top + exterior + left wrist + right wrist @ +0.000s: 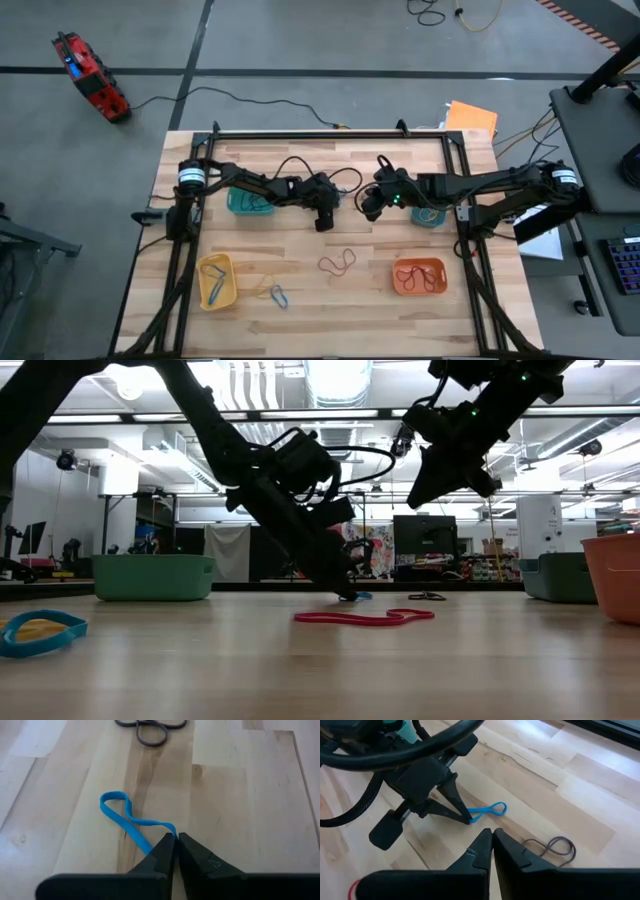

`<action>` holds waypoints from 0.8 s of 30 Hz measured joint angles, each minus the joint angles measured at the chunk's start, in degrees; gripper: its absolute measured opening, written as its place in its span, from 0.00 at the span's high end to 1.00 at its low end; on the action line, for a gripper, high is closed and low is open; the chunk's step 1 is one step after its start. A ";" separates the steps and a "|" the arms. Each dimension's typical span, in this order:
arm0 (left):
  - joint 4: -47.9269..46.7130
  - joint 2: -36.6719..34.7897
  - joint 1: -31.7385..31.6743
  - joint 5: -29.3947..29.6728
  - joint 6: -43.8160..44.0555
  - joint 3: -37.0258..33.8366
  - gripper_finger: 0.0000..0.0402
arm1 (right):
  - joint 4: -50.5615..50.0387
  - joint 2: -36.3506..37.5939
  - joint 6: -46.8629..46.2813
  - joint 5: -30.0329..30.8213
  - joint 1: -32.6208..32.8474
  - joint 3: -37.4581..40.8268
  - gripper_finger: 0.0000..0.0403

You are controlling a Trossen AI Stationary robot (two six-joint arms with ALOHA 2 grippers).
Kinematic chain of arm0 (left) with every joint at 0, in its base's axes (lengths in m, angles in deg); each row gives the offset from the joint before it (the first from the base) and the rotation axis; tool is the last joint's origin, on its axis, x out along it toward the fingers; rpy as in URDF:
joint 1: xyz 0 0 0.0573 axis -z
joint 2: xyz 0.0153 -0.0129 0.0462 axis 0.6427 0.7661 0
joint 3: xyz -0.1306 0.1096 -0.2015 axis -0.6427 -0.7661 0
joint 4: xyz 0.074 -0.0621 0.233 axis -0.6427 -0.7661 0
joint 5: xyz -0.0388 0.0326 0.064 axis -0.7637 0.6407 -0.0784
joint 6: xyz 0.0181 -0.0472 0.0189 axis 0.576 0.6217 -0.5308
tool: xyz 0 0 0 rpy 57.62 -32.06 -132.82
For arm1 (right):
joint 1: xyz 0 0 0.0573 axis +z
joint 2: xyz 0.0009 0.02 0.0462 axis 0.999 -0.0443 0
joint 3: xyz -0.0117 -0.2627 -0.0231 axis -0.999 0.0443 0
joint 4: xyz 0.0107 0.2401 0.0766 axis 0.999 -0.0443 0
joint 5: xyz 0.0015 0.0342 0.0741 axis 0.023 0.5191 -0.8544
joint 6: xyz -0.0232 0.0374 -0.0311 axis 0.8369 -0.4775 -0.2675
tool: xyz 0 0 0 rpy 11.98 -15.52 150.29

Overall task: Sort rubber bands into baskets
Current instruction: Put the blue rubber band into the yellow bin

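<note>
My left gripper (175, 836) is at the table's middle, its tips down at the wood, shut on a blue rubber band (121, 811); it also shows in the right wrist view (468, 819) and the low view (346, 593). My right gripper (491, 833) is shut and empty, raised above the table to the right of it (432, 488). A grey band (556, 847) lies just beyond the blue one. A red-brown band (337, 262) lies nearer the front. The teal-green basket (248, 203), blue basket (430, 216), yellow basket (216, 280) and orange basket (418, 276) stand around. My left gripper pinches the blue band's near end (169, 826) between its two fingertips (461, 812). The fingers slant down from the table's left side. The rest of the band, a twisted loop (495, 809), lies slack on the wood.
A blue band and a yellow band (275, 293) lie by the yellow basket, which holds bands. Red-brown bands lie in the orange basket. A flat orange sheet (470, 116) lies at the far right corner. Black cables hang between the arms.
</note>
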 joint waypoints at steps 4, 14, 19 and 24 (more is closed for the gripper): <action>-0.47 -0.50 0.33 0.19 -0.53 -0.03 1.00 | 0.00 0.00 0.27 0.01 0.00 0.04 0.98; -4.26 -9.09 4.67 2.08 -5.90 -0.98 1.00 | -0.02 0.02 0.50 0.01 0.01 0.04 0.98; -11.57 -16.02 6.42 2.22 -7.17 -1.29 1.00 | 0.16 0.02 1.00 0.01 0.01 0.04 0.98; -20.86 -23.88 8.92 2.20 -7.66 -2.38 1.00 | 0.57 0.02 1.92 0.01 0.02 0.06 0.98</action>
